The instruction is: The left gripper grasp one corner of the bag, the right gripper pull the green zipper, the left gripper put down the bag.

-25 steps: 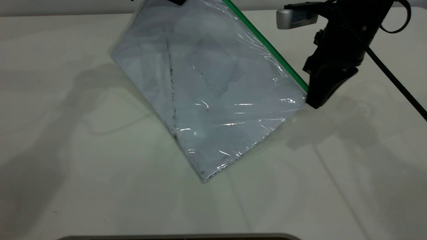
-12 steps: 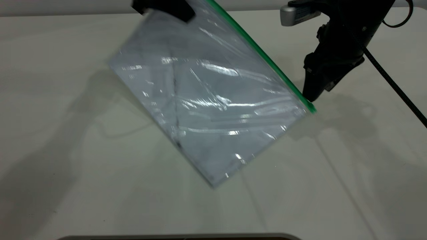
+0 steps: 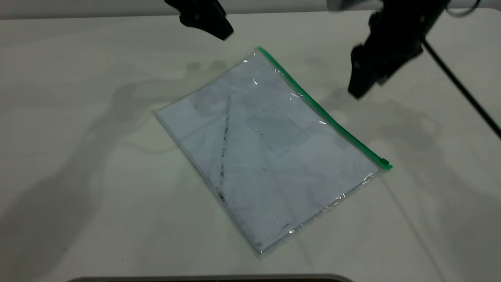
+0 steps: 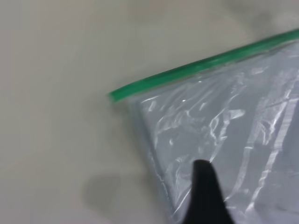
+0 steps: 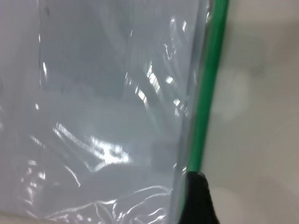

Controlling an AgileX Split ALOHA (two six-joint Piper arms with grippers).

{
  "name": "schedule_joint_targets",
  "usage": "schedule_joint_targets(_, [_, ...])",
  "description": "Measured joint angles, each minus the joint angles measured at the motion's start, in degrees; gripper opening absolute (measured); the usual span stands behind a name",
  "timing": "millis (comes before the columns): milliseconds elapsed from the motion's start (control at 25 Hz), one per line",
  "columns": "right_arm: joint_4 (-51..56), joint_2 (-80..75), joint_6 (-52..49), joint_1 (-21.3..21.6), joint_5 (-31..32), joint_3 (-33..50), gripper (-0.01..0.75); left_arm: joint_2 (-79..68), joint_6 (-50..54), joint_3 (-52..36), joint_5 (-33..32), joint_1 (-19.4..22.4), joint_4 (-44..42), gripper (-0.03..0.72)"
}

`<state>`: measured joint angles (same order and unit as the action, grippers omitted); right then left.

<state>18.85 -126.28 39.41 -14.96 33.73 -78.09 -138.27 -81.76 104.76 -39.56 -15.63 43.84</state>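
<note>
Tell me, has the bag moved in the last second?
Yes. The bag has dropped from hanging tilted to lying flat on the table, released by the left gripper.

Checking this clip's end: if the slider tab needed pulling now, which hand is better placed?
Right. The right hand hovers beside the green zipper, nearer its slider tab; the left hand hangs past the bag's far corner.

A pale desk (image 3: 78, 219) fills nearly the whole frame, marked by soft grey shadows. A dark curved edge (image 3: 211, 279) runs along the bottom centre.
</note>
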Motion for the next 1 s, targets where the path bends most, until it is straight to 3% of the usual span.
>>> schedule_joint_targets(160, [-1.2, 5.6, -0.9, 0.0, 5.0, -5.5, 0.584, 6.1, 17.1, 0.0, 0.8, 0.0, -8.6, 0.644])
schedule_joint_targets(440, [-1.9, 21.0, -4.7, 0.0, 12.3, -13.7, 0.584, 23.6, 48.2, 0.0, -6.3, 0.0, -30.0, 0.6])
schedule_joint_targets(680, [-2.0, 37.1, -6.6, 0.0, 13.0, -14.1, 0.584, 38.7, 63.3, 0.0, -14.1, 0.0, -41.2, 0.586])
schedule_joint_targets(880, [-2.0, 48.6, -8.1, 0.0, 15.6, -14.1, 0.584, 49.9, 71.4, 0.0, -26.1, 0.0, -47.9, 0.584])
schedule_joint_targets(1000, [-2.0, 54.0, -9.3, 0.0, 19.1, -14.1, 0.583, 55.3, 75.7, 0.1, -27.3, 0.0, -51.8, 0.584])
